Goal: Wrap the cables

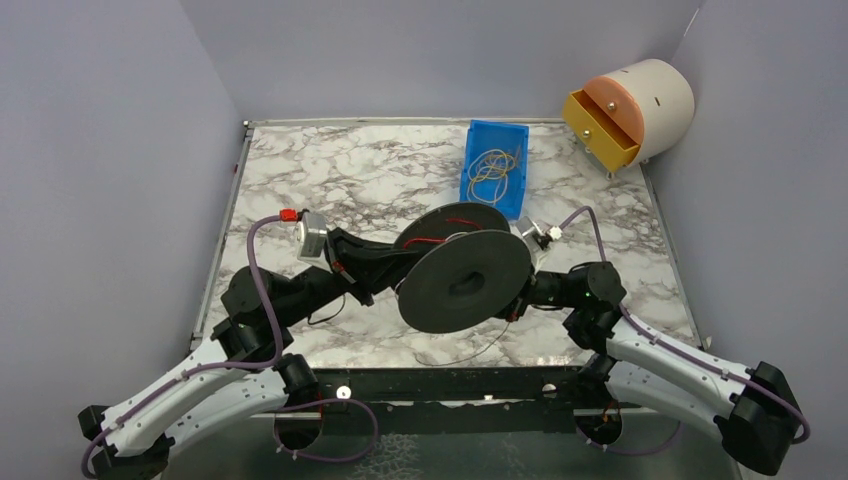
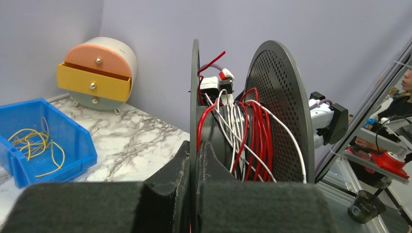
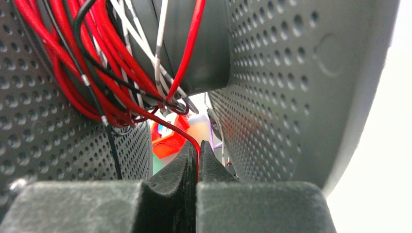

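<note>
Right wrist, right fingers [image 3: 179, 171] pinching red cable [image 3: 181, 130]

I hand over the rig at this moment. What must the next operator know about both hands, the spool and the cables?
Left hand: shut on the edge of one flange of the black spool.
Right hand: shut on a red cable under the spool, between the flanges.
Cables: many red, white and dark turns lie on the core.
Done: most of the winding, it seems.
Left: probably to wind in the held red cable; how much slack remains cannot be seen.
Blue bin with yellow loops: at the far side.
</note>
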